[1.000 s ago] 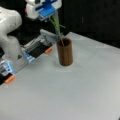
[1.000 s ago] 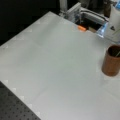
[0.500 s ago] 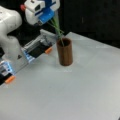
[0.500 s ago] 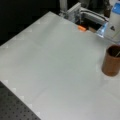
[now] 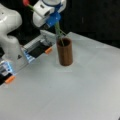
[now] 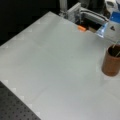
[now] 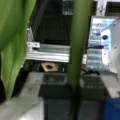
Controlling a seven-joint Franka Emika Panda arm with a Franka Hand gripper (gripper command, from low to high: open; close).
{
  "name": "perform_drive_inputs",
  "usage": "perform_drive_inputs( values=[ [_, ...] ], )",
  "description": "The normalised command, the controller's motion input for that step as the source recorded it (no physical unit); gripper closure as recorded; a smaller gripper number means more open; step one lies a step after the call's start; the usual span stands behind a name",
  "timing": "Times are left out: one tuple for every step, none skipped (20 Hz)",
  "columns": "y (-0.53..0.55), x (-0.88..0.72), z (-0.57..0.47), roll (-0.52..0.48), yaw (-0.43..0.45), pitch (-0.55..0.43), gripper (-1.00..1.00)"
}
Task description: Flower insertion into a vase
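End effector (image 5: 53, 21) barely moved since 1 s ago, clenched on flower (image 5: 58, 31) w/ stem tip now just above vase (image 5: 65, 51) on surface (image 5: 75, 92), so insertion's not yet begun.

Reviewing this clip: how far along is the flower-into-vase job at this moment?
Not yet in. In a front view the flower's green stem ends just above the mouth of the vase, which stands upright on the table. The gripper sits above the vase with the stem running from it, the red bloom sticking out behind. Letting go is not yet done.
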Motion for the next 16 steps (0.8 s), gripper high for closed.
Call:
perform_drive_inputs(
  values=[
    [0.09, 0.25, 0.1, -0.15, 0.121, 0.484, 1.0],
    [0.07, 0.24, 0.09, -0.151, 0.116, 0.456, 1.0],
    [0.05, 0.22, 0.07, -0.151, 0.113, 0.426, 1.0],
    [0.04, 0.21, 0.07, -0.153, 0.106, 0.384, 1.0],
    [0.02, 0.2, 0.05, -0.16, 0.105, 0.353, 1.0],
    [0.0, 0.19, 0.04, -0.165, 0.107, 0.329, 1.0],
    [-0.02, 0.18, 0.03, -0.166, 0.106, 0.312, 1.0],
    [-0.03, 0.16, 0.02, -0.165, 0.097, 0.31, 1.0],
    [-0.04, 0.15, 0.02, -0.161, 0.083, 0.313, 1.0],
    [-0.05, 0.15, 0.02, -0.16, 0.077, 0.297, 1.0],
    [-0.05, 0.15, 0.03, -0.16, 0.065, 0.303, 1.0],
    [-0.05, 0.16, 0.03, -0.161, 0.048, 0.313, 1.0],
    [-0.04, 0.16, 0.03, -0.165, 0.027, 0.329, 1.0],
    [-0.03, 0.18, 0.03, -0.172, 0.007, 0.352, 1.0],
    [-0.04, 0.19, 0.02, -0.178, -0.025, 0.42, 1.0],
    [-0.04, 0.21, 0.0, -0.184, -0.043, 0.449, 1.0]
  ],
)
